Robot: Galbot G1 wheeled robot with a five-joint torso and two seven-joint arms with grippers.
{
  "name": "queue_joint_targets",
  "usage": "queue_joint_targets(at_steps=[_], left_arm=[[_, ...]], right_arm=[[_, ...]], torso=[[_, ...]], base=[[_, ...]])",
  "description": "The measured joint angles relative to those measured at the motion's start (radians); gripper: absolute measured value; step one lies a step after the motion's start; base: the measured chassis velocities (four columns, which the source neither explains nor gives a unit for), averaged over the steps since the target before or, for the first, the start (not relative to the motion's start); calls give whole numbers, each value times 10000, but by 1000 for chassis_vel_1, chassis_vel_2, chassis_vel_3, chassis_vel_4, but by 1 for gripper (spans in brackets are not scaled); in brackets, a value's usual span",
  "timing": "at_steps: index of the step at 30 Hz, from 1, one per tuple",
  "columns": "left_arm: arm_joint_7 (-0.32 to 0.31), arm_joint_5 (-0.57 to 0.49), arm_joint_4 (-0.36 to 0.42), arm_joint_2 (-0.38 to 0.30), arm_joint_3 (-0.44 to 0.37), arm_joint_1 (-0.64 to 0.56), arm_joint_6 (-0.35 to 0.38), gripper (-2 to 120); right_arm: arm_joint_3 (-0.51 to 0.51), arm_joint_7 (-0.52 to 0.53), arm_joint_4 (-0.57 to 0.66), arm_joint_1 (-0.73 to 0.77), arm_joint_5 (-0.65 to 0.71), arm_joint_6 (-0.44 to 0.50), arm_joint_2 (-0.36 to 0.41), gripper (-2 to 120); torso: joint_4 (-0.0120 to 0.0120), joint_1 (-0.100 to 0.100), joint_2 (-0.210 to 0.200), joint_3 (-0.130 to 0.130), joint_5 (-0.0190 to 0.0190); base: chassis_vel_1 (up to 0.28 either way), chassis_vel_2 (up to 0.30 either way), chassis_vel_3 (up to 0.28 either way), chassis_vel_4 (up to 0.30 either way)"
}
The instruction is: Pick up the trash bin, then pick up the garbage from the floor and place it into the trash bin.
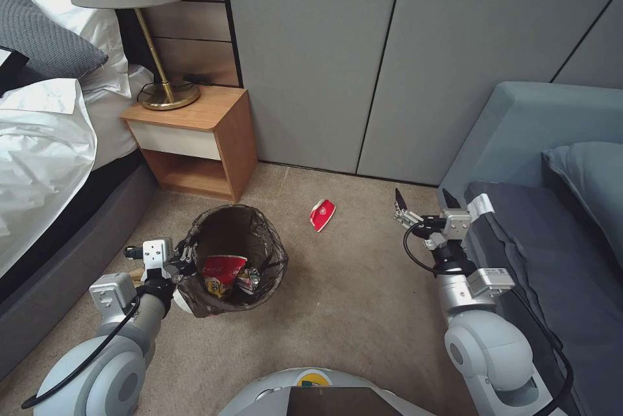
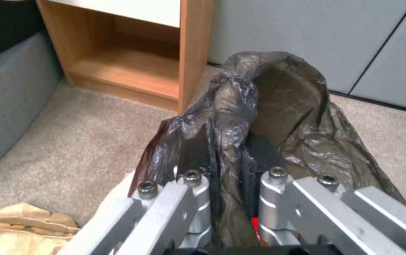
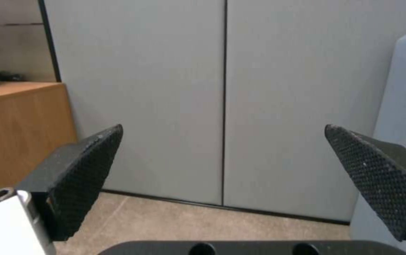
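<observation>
The trash bin (image 1: 235, 259) is a small round pail with a dark brown see-through bag folded over its rim. It sits low on the left side of the scene, near the robot, just in front of the wooden nightstand (image 1: 195, 137). Inside it lie a crushed red and white cup (image 1: 222, 268) and some yellow and shiny wrappers (image 1: 220, 286). In the left wrist view the bag (image 2: 278, 117) looks crinkled and bunched up.

The left gripper (image 1: 185, 259) is at the left side of the bin's rim. Its fingers (image 2: 195, 152) are closed on the rim and the bag, one on each side of it. The left arm reaches forward from the near left, low above the floor (image 1: 363, 286).

One piece of garbage (image 1: 322, 214), a flat red and white cup, lies on the tan carpet a bit farther away and to the right of the bin, near the grey wall panels (image 1: 389, 59). A crumpled brown paper bag (image 2: 23, 226) lies on the floor close beside the left arm.

The right gripper (image 1: 423, 198) hangs in the air on the right, next to the blue sofa (image 1: 551, 241). Its black fingers (image 3: 85, 177) are spread wide apart and hold nothing. They point at the wall.
</observation>
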State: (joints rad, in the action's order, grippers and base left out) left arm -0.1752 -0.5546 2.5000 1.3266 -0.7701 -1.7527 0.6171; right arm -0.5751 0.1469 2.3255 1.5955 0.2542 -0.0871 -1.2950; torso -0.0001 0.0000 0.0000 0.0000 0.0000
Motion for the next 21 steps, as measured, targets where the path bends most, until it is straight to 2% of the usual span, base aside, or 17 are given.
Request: queue_joint_targets(at_steps=[11,21], left_arm=[[-37,127,0,151,-14,47,-4,8],[-29,128,0,150,-11,65,-36,8]], right_arm=[[-43,44,-2,151,-209,34,-143,100],[-15,28,29,199,-297,74,-183,100]], torso=[[1,-1,0,-1,0],[2,0,0,1,1]], base=[[-15,20,20,-21],[-133,135,123,-125]])
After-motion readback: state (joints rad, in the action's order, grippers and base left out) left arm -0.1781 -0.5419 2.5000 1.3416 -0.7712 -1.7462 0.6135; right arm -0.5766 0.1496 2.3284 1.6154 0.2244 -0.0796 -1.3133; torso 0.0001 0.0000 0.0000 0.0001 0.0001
